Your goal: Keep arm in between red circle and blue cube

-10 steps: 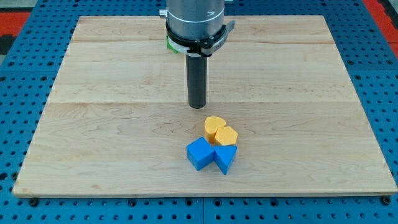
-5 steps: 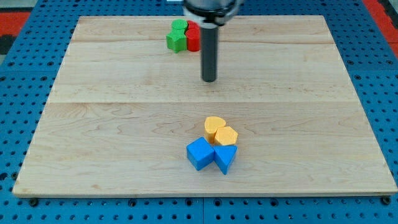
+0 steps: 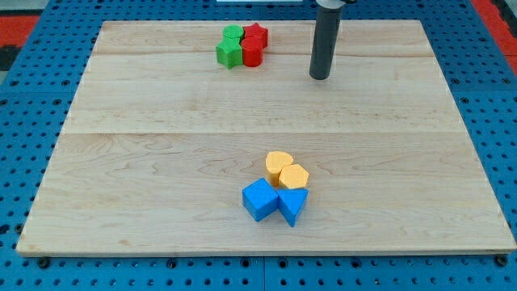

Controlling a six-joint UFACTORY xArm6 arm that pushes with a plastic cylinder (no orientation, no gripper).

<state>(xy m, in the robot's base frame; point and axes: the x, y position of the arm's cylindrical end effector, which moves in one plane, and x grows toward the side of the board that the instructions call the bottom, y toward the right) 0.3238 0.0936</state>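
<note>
The red circle block (image 3: 251,52) lies near the view's top, touching a red star block (image 3: 256,34) and two green blocks (image 3: 231,47). The blue cube (image 3: 259,200) sits low in the middle, against a blue triangular block (image 3: 292,205). My tip (image 3: 321,78) rests on the board to the right of the red circle, about a rod's length from it, and far above and right of the blue cube. It touches no block.
Two yellow blocks (image 3: 285,170) sit just above the blue pair, touching them. The wooden board (image 3: 121,162) lies on a blue pegboard table (image 3: 24,121).
My tip has moved up and to the right, from just above the yellow blocks to the upper right of the board. The red and green blocks are now uncovered. No block moved.
</note>
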